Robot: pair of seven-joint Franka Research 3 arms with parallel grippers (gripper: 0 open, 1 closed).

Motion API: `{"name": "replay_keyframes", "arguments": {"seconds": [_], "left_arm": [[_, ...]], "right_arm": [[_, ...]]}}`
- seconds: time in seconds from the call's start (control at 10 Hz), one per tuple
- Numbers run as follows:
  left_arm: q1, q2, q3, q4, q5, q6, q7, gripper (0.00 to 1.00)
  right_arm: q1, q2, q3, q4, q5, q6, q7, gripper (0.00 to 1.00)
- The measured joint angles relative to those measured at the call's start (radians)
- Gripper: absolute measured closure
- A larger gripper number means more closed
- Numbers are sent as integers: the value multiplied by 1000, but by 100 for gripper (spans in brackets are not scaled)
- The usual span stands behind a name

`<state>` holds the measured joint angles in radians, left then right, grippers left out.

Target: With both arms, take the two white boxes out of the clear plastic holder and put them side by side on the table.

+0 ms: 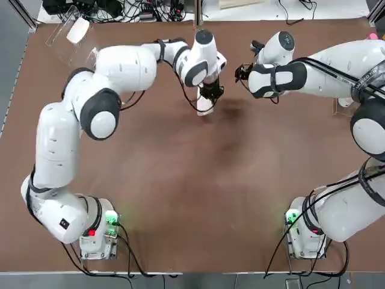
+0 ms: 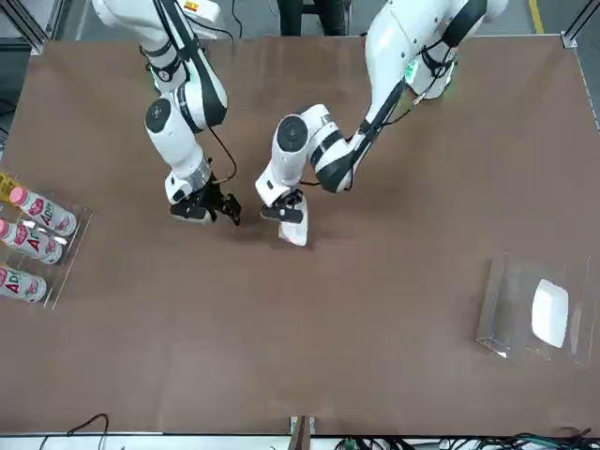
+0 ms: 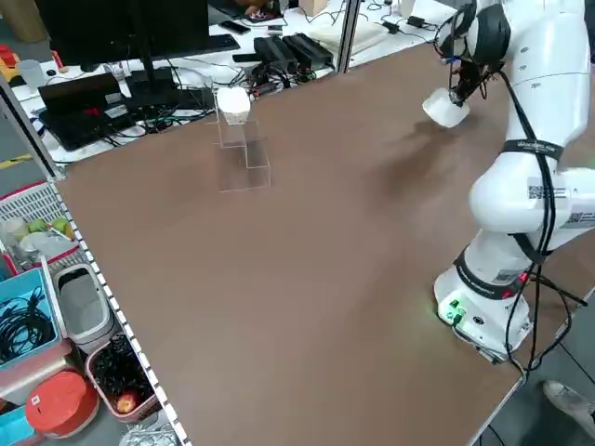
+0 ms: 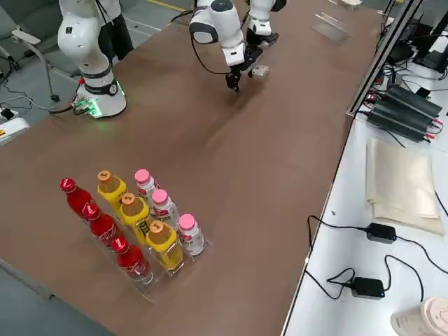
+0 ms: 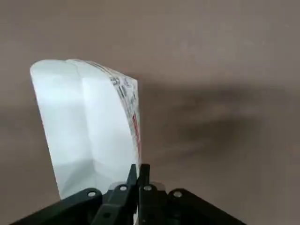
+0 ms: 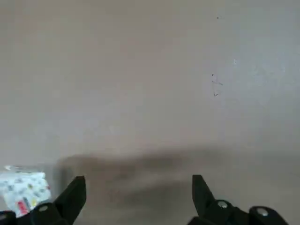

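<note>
Left gripper point(image 5: 138, 171): pinched on one white box point(image 5: 84, 126), over mid-table point(image 1: 180, 198). Right gripper point(image 6: 139, 187): wide, nothing between, beside it. Second box point(image 2: 550, 313): in clear holder point(image 2: 495, 298), robot's far left. Step, as judged: transfer of first box. Next move: probably release of the box, the left gripper opening before the right one closes.

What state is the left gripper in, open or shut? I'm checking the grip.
Shut: its fingers pinch the white box's edge.

A robotics lab: twin robot arms point(image 1: 96, 66), monitor point(image 3: 130, 23), tangled cables point(image 3: 177, 111)
</note>
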<state>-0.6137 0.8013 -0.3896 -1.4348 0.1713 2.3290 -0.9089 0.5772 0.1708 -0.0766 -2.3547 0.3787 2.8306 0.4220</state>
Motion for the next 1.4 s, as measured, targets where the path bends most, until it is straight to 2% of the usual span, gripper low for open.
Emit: {"name": "replay_keyframes", "arguments": {"seconds": [0.2, 0.4, 0.6, 0.8, 1.0, 1.1, 1.4], "left_arm": [[-18, 14, 1, 5, 0, 37, -13, 85], [11, 0, 6, 37, -8, 12, -17, 56], [132, -65, 1, 53, -28, -108, -16, 31], [293, -141, -3, 53, -35, -243, 11, 29], [452, -215, -1, 51, -10, -456, 225, 30], [528, -256, 0, 44, 27, -517, 315, 30], [754, -345, -1, 5, 141, -544, 602, 32]], "right_arm": [[0, 0, 0, 0, 0, 0, 0, 0], [0, 0, 0, 0, 0, 1, 0, 0], [8, 2, 1, 0, 0, 15, 0, 0], [54, 24, 2, -1, 1, 62, 55, 0], [143, 96, 3, -4, 1, 177, 153, 0], [179, 142, 3, -6, 4, 237, 186, 0], [209, 206, 3, -5, 12, 301, 209, 3]]}}
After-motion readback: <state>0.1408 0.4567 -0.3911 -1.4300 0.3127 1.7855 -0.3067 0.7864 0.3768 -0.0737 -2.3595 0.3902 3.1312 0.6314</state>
